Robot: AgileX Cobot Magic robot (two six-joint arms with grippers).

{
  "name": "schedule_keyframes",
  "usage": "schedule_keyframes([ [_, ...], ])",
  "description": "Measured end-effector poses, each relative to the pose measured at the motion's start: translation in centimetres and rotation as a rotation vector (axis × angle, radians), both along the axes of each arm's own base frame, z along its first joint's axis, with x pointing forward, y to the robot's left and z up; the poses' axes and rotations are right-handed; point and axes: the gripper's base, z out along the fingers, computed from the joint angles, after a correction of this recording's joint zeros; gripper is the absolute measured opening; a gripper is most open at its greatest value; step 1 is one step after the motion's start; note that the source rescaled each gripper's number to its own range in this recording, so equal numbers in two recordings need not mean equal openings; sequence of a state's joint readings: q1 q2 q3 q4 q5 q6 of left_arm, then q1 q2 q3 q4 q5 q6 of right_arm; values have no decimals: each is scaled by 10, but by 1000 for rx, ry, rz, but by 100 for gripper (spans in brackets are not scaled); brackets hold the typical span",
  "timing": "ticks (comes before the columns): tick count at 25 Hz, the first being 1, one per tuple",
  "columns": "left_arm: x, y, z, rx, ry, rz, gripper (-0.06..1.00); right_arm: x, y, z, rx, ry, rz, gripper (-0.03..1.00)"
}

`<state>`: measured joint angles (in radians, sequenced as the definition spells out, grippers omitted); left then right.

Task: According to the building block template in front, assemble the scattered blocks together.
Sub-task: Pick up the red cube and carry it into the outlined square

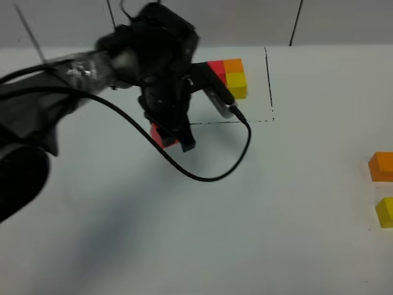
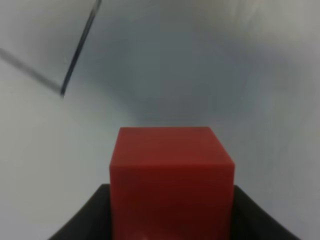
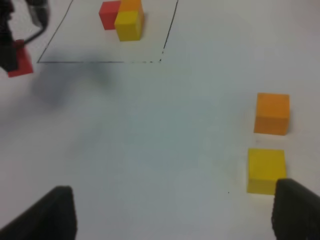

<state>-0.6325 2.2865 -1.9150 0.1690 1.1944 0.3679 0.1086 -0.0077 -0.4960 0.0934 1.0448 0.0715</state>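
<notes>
Clamping the red cube (image 2: 171, 175), your left hand (image 1: 171, 133) seemingly holds it above the counter (image 1: 184, 239), ready for assembly.

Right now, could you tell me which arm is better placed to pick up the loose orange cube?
Right. The right gripper is open with the orange cube close ahead; the left gripper is shut on the red cube, far off near the template.
</notes>
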Motion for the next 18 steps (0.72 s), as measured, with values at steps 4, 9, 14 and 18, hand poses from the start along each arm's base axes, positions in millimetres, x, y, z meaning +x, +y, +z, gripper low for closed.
schedule_keyframes([
  [4,12,-39,-18,-29,-28,-164,2,0,0,0,0,0,0,71],
  [9,16,-56,-30,-68,-18,-275,2,0,0,0,0,0,0,71],
  [14,17,-58,-42,-58,9,-325,2,0,0,0,0,0,0,71],
  [18,16,-59,-43,-68,20,-348,2,0,0,0,0,0,0,71],
])
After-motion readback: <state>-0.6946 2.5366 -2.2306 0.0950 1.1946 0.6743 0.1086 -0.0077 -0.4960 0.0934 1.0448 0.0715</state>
